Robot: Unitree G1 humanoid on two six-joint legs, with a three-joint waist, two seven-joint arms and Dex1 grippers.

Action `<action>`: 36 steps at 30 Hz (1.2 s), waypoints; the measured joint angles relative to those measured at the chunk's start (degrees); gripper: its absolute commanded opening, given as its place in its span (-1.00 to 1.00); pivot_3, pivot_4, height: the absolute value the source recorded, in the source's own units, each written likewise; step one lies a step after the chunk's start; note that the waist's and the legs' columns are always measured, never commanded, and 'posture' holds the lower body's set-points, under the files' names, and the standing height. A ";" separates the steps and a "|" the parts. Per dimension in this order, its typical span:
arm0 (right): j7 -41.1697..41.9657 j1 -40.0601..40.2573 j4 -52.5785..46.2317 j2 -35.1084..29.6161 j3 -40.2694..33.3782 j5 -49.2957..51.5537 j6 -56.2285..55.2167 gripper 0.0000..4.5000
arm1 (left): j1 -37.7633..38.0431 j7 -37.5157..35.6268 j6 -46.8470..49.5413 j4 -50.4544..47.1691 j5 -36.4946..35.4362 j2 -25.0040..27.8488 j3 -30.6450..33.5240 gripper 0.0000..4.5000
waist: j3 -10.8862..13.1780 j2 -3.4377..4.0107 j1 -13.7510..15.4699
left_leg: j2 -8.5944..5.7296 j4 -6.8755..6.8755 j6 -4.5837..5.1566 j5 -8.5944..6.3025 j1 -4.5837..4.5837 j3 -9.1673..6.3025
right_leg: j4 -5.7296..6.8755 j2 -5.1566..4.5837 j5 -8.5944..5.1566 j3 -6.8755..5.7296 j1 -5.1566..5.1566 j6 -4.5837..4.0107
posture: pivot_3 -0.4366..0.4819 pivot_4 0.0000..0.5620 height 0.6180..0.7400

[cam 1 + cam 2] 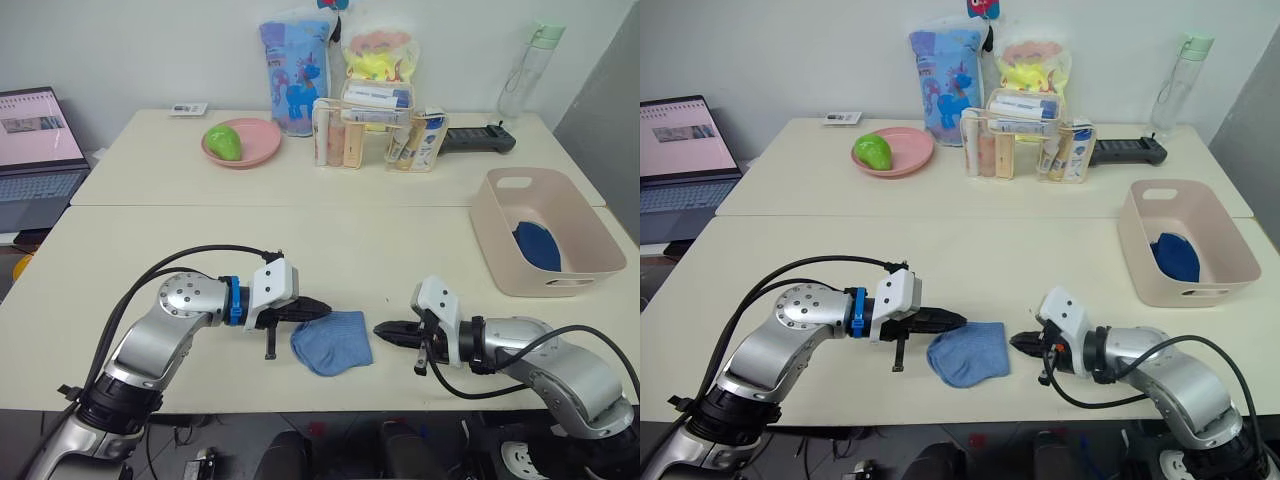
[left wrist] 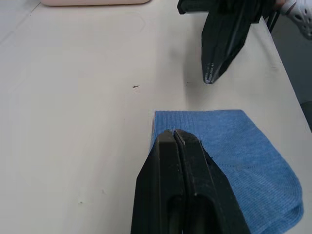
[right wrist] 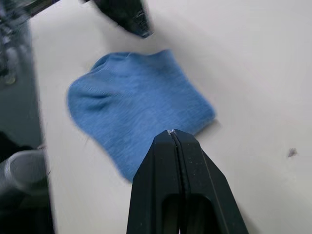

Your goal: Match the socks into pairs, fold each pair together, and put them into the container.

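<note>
Left eye view: folded light blue sock pair point(image 1: 332, 342) is lying flat on the near table point(image 1: 300, 250), lower centre of frame, close to the front edge. Left gripper point(image 1: 318, 307) is sitting at the pair's upper-left corner, fingers pressed together with no gap; the left wrist view is showing its tips over the sock's edge, with nothing visibly pinched between them. Right gripper point(image 1: 382, 328) is pointing at the pair from the right side of frame, tips just short of the fabric, fingers likewise fully together and holding nothing. Container point(image 1: 505, 245) is sitting at mid-right of frame, well apart from both grippers, with a dark navy bundle point(image 1: 538, 246) lying inside on its floor.
</note>
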 measured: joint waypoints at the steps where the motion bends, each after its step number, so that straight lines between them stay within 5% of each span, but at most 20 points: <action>1: -0.89 -0.18 0.04 0.25 0.00 -0.46 0.39 -0.99 | 0.35 -0.07 -0.52 0.39 1.05 0.10 -0.92 -1.00 | 0.00 0.00 0.05 | -0.01 0.00 0.00 0.00 0.00 0.01 | -0.01 0.00 0.00 0.00 0.00 0.00 | -0.05 -0.47 0.39; 9: -2.66 -2.88 0.52 2.90 -1.87 5.36 10.06 -0.92 | 1.20 0.35 -4.05 5.36 6.46 0.33 -4.04 -1.00 | 0.00 0.00 0.09 | -0.01 0.00 0.00 0.00 -0.02 -0.01 | -0.02 -0.01 0.00 -0.01 0.00 0.00 | -0.05 -0.47 0.39; 18: -2.88 -2.30 1.68 2.37 -3.42 9.95 16.32 0.37 | 3.78 0.31 -7.50 5.51 6.64 2.46 -2.81 -1.00 | -0.01 0.02 0.01 | 0.02 -0.02 0.01 -0.01 0.02 0.01 | -0.01 0.00 0.00 0.00 0.01 0.00 | -0.05 -0.47 0.39; 36: -10.46 -8.23 14.25 22.50 -3.16 14.12 26.83 0.37 | 4.86 0.26 -8.87 5.32 7.69 2.56 -2.25 -1.00 | -0.13 0.05 -0.64 | 0.04 -0.08 0.01 -0.01 0.15 0.02 | 0.05 0.04 0.00 0.02 0.02 0.00 | -0.05 -0.47 0.39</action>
